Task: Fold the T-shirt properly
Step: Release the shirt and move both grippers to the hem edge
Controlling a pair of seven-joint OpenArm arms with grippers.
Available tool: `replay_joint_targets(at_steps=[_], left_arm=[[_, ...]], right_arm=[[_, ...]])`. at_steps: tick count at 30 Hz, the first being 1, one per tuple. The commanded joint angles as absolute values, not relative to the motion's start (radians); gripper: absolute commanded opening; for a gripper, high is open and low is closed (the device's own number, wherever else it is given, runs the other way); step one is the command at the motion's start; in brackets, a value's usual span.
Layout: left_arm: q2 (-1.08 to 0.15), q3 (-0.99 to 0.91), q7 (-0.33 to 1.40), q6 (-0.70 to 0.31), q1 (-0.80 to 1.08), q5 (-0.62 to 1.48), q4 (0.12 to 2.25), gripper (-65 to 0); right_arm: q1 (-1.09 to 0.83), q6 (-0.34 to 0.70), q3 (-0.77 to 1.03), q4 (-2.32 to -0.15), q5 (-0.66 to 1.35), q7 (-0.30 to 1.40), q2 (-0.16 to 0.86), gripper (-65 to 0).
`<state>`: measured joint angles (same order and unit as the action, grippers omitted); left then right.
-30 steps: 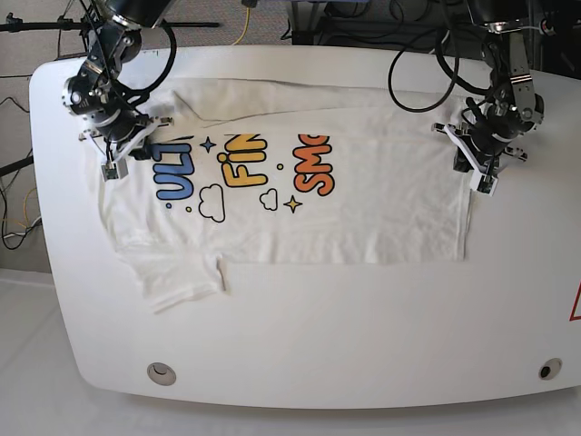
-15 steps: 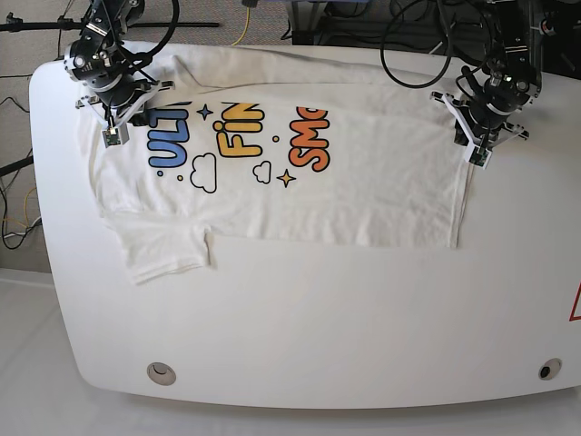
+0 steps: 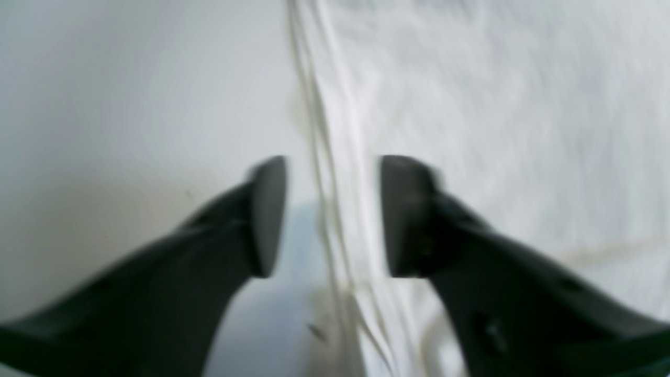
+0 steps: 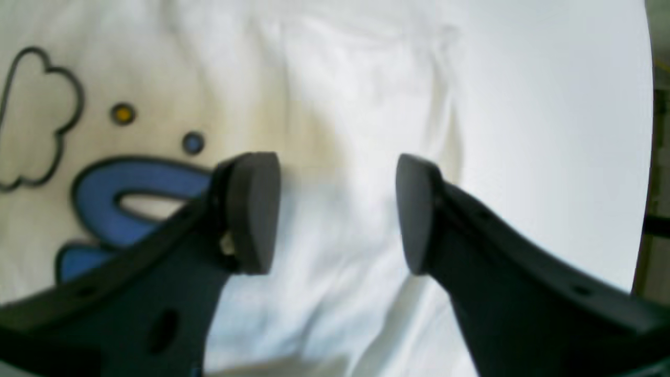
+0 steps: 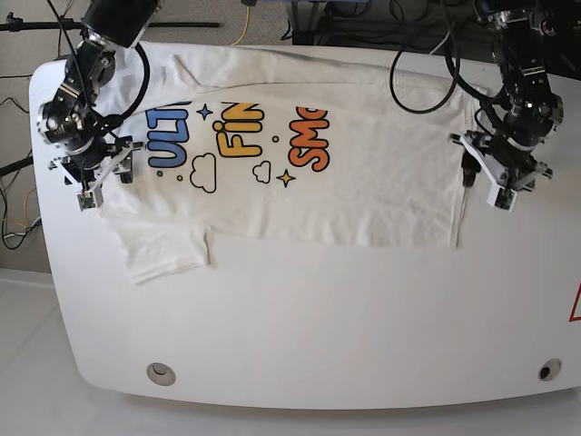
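Note:
The white T-shirt [image 5: 363,182] lies spread across the white table [image 5: 318,309], print up, with blue, yellow and orange lettering [image 5: 241,136]. One sleeve [image 5: 163,250] sticks out at the front left. My left gripper [image 5: 486,182] hovers at the shirt's right hem. In the left wrist view it [image 3: 332,214] stands open, and the hem edge [image 3: 319,157] runs between its fingers untouched. At the shirt's left end is my right gripper [image 5: 103,182]. The right wrist view shows it [image 4: 337,209] open above white cloth [image 4: 340,104], beside a blue letter [image 4: 131,188].
Two round fittings [image 5: 161,371] [image 5: 548,369] sit in the table's front corners. A red triangle mark [image 5: 575,304] shows at the right edge. Cables [image 5: 245,18] and stands crowd the space behind the table. Bare tabletop stretches in front of the shirt.
Both grippers carried the shirt's ends toward the back of the table, then opened and let go. They have since drawn back toward the front. The shirt now lies flat.

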<state>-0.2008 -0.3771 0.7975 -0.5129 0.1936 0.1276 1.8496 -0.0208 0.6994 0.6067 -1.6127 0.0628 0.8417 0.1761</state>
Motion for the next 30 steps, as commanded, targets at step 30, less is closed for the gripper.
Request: replay_joint_targets(at_steps=[30], left_arm=[[-0.199,-0.406,0.775,-0.499,0.054,0.159,1.824,-30.0]], right_arm=[[0.252,0.698,0.605,-1.359,0.113,0.768,0.288,-23.4]])
